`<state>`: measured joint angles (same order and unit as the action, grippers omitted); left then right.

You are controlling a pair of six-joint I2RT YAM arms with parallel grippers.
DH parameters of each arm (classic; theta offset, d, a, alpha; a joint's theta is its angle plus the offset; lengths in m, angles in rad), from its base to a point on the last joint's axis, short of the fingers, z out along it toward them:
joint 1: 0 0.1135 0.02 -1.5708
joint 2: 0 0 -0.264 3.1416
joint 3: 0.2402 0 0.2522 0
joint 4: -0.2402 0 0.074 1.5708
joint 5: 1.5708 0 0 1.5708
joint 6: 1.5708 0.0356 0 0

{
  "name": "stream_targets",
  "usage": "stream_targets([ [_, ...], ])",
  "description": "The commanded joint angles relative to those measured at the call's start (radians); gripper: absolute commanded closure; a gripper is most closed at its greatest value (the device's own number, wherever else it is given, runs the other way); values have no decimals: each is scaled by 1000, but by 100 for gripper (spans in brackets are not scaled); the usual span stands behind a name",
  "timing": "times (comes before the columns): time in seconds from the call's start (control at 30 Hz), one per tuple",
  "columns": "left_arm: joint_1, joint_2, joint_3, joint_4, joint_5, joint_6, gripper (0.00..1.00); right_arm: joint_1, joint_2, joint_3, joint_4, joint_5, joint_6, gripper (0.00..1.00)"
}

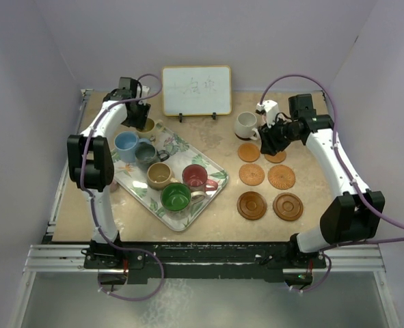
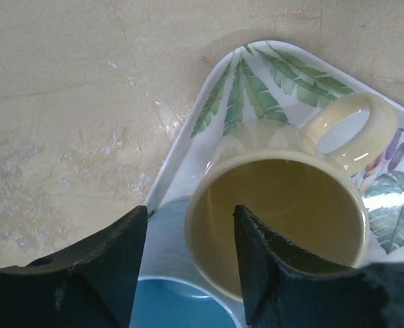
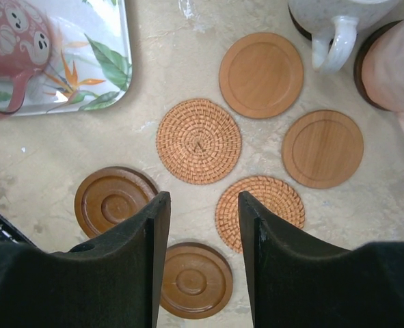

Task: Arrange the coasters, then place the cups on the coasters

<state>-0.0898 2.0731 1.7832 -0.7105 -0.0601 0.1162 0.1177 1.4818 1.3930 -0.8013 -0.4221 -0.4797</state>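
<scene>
My left gripper [image 2: 191, 212] is open astride the near wall of the yellow cup [image 2: 284, 205], one finger inside it and the other outside, with a gap to the rim. That cup stands in the back corner of the leaf-patterned tray [image 2: 236, 89], against the light blue cup [image 2: 181, 307]. My right gripper [image 3: 203, 198] hangs open and empty above loose coasters: two woven [image 3: 198, 141], two light wood [image 3: 261, 75] and two dark grooved [image 3: 113, 199]. The off-white cup [image 3: 331, 27] and the pink cup [image 3: 393, 65] each stand on a dark coaster.
The tray [image 1: 188, 217] also carries the dark grey-blue cup [image 1: 147, 155], tan cup [image 1: 159, 175], red cup [image 1: 196, 176] and green cup [image 1: 176, 197]. A small whiteboard [image 1: 196, 90] stands at the back of the table. Walls close in on three sides.
</scene>
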Motion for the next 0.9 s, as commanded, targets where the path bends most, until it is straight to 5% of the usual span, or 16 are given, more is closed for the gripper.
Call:
stream_targets([
  [0.0, 12, 25, 66, 4, 8, 5, 52, 3, -44, -24, -16, -23, 12, 54],
  [0.53, 12, 57, 89, 51, 67, -16, 96, 2, -55, -24, -15, -31, 15, 55],
  [0.87, 5, -98, 125, 91, 336, 119, 97, 2, -54, 47, 3, -73, -5, 55],
])
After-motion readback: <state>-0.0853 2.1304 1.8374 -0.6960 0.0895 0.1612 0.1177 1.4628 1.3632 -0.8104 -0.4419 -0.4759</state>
